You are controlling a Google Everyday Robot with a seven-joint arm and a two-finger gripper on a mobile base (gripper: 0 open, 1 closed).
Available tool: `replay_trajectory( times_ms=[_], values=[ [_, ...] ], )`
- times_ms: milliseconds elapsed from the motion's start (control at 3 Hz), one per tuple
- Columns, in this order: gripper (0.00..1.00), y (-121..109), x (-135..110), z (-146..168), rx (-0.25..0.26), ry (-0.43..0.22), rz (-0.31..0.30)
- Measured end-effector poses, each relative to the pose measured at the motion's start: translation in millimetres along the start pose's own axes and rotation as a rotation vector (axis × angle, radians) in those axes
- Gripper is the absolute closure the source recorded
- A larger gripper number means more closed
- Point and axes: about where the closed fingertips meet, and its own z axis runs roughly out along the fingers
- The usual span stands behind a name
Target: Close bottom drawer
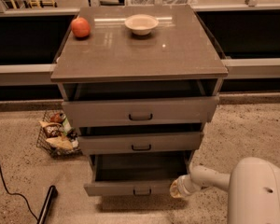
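The narrow, flat-fronted grey bottom drawer (126, 188) stands pulled well out at the foot of the grey three-drawer cabinet (177, 55); the robot's pale claw (178, 189) sits low at the cabinet's front, against the right end of that drawer's front; whether it is clenched or released cannot be told. The push should probably run straight toward the cabinet; pressing nearer the small dark handle (142, 191) would likely keep the drawer from skewing.

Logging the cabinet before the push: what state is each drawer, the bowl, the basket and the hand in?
bottom drawer: pulled out farthest, inside showing.
middle drawer: partly open.
top drawer: partly open.
bowl: upright, looks empty.
wire basket: on the floor, holding packets.
hand: low, at the right end of the bottom drawer's front; contact unclear.
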Motion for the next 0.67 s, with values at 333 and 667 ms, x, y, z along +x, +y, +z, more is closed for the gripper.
replay_trajectory(
  times_ms=[333, 667],
  values=[
    [0.69, -23.5, 8.6, 2.8, 0.054, -0.011, -0.007],
    [0.46, -45.6, 16.8, 5.5, 0.089, -0.020, -0.013]
  ],
)
